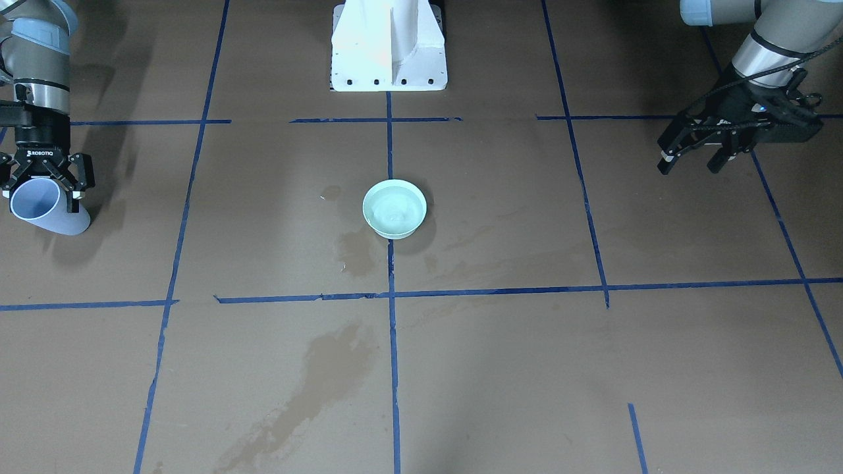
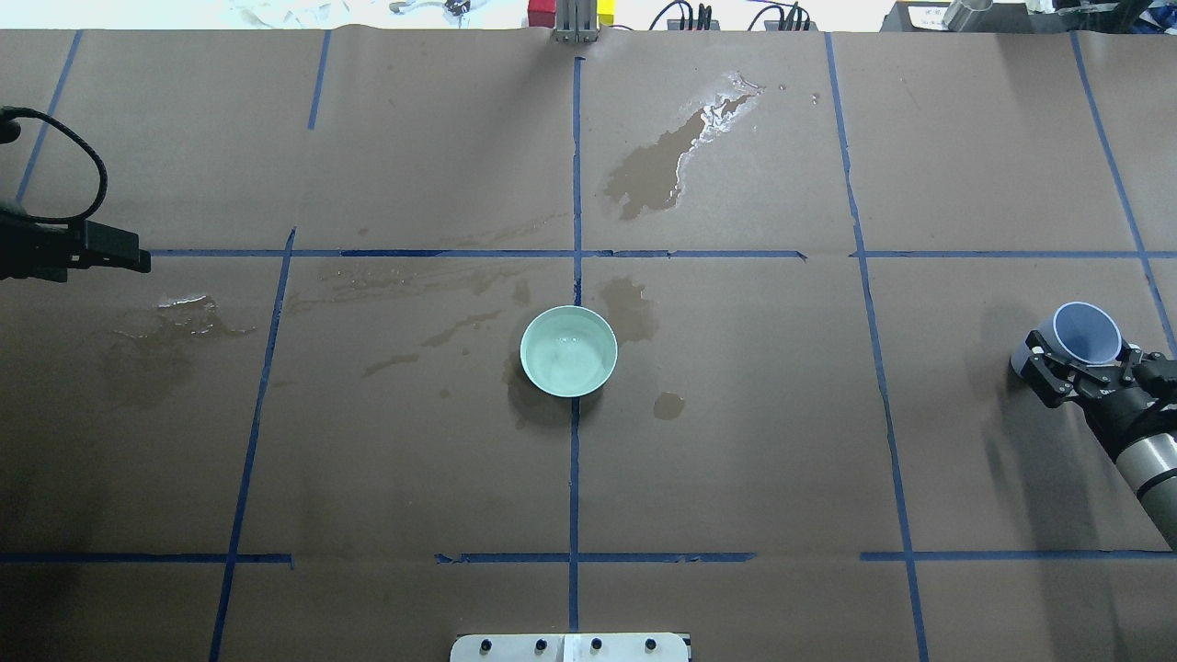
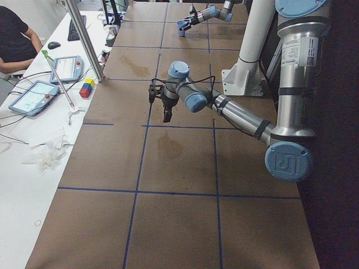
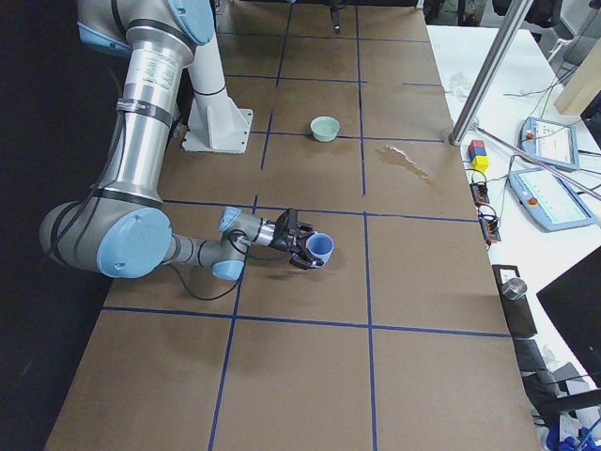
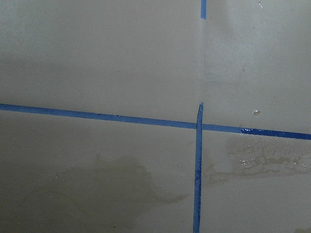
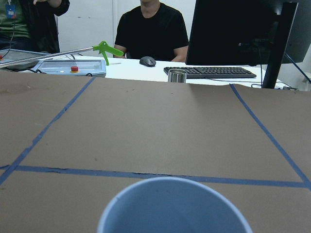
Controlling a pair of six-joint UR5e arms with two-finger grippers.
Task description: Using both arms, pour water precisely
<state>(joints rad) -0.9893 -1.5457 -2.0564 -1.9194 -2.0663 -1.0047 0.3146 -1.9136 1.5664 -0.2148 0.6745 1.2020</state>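
A mint-green bowl [image 1: 394,209] stands at the table's centre and holds clear water [image 1: 395,212]; it also shows in the overhead view [image 2: 568,351]. My right gripper [image 1: 41,192] is open around a pale blue cup [image 1: 46,209] near the table's right end, far from the bowl. The cup also shows in the overhead view [image 2: 1086,333] and at the bottom of the right wrist view [image 6: 172,206]. I cannot see water in the cup. My left gripper [image 1: 691,160] is open and empty above the paper near the left end.
Brown paper with a blue tape grid [image 2: 575,253] covers the table. Wet patches lie by the bowl [image 2: 631,308], at the far side [image 2: 671,156] and under the left gripper [image 5: 112,179]. The white pedestal [image 1: 388,46] stands at the robot's side. People and a desk with a keyboard [image 6: 209,72] lie beyond the right end.
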